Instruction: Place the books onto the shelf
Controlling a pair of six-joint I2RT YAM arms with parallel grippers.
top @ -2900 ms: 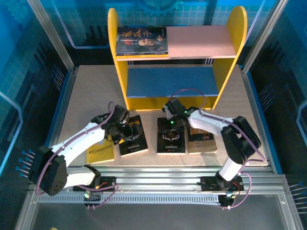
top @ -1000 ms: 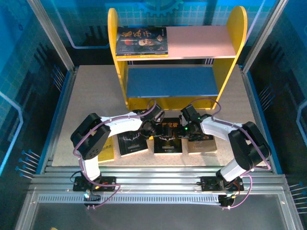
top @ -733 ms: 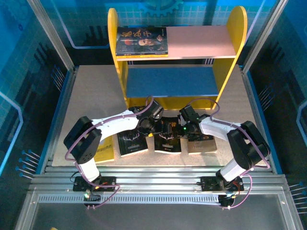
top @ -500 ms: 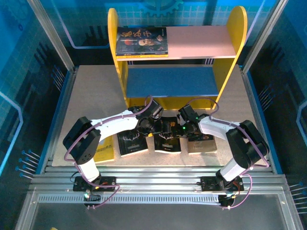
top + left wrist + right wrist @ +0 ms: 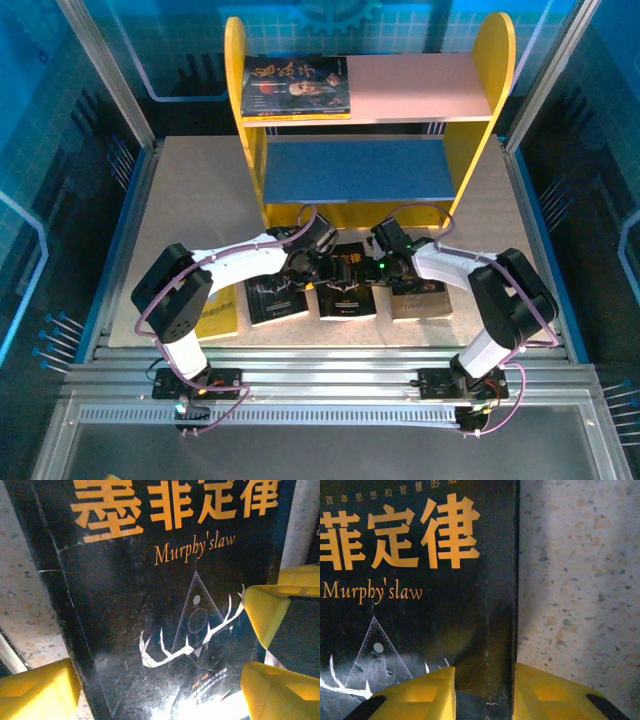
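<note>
Book (image 5: 150, 610) | spanned by spread left claw (image 5: 157, 680) | edge between right claw (image 5: 484, 690) jaws

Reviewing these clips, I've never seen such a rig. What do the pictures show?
Two robot arms stand at a table. One picture looks down from above; two come from wrist cameras. On the table lie a yellow book, two black books and a brown book; another book lies on the pink upper board of the shelf. The left gripper is open over the middle black book. The right gripper has a finger on either side of its right edge; whether it pinches is unclear.
</note>
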